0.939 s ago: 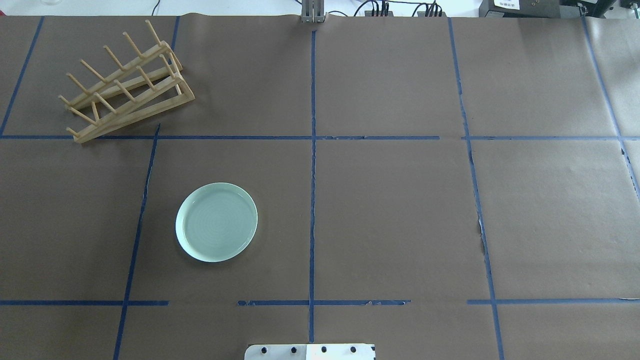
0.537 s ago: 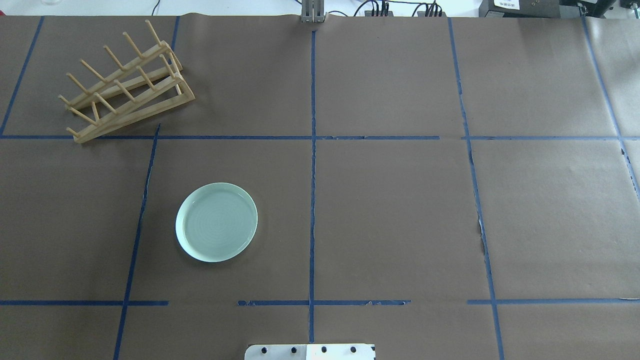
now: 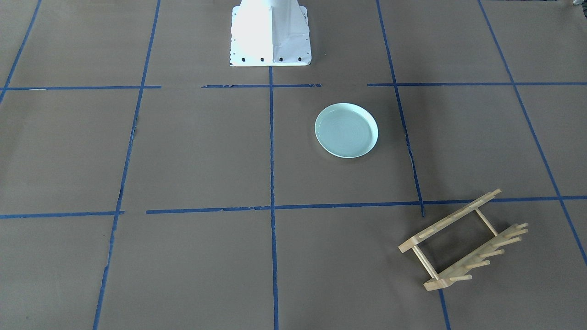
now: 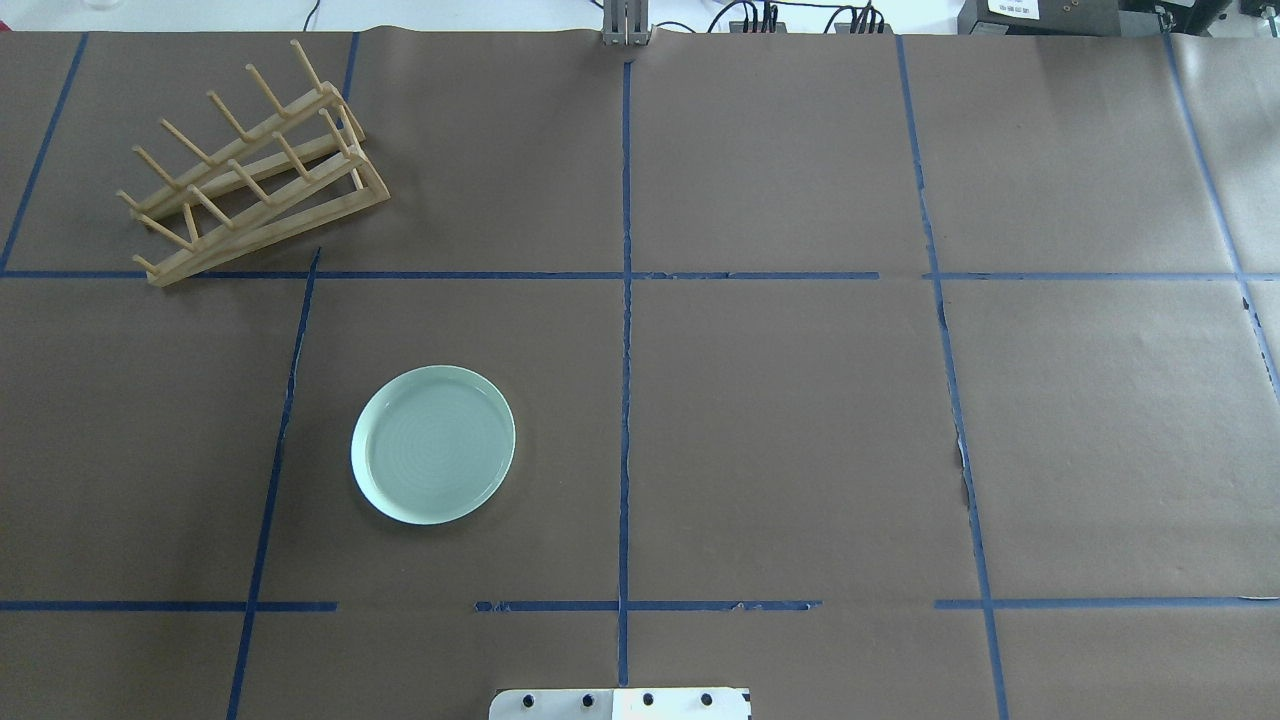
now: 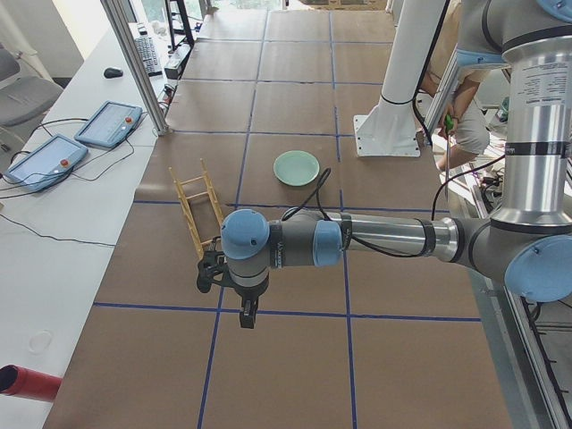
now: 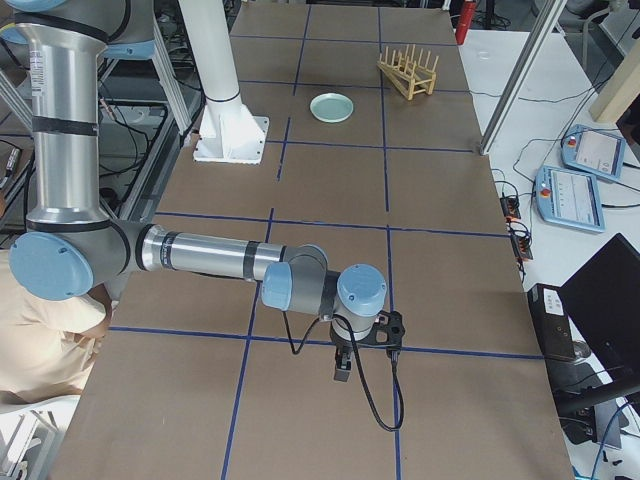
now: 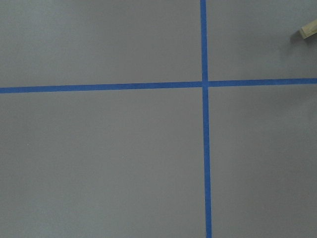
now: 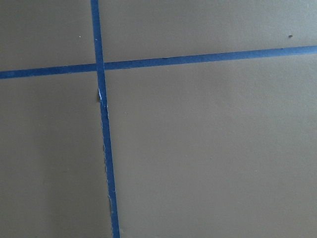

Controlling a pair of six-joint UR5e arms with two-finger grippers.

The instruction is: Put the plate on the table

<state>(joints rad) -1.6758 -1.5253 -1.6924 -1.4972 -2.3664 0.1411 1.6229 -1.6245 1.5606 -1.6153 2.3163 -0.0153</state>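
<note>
The pale mint-green plate (image 4: 433, 444) lies flat on the brown table (image 4: 780, 420), left of the middle blue line; it also shows in the front view (image 3: 346, 130) and the side views (image 5: 297, 167) (image 6: 331, 107). No gripper touches it. My left gripper (image 5: 248, 320) hangs over the table far from the plate, past the rack, and shows only in the left side view. My right gripper (image 6: 341, 374) hangs over the table's far right end and shows only in the right side view. I cannot tell if either is open or shut.
A light wooden peg rack (image 4: 250, 165) lies at the back left of the table, empty; its corner shows in the left wrist view (image 7: 308, 30). The white robot base (image 3: 270, 36) stands at the near middle edge. Teach pendants (image 5: 80, 138) lie beside the table.
</note>
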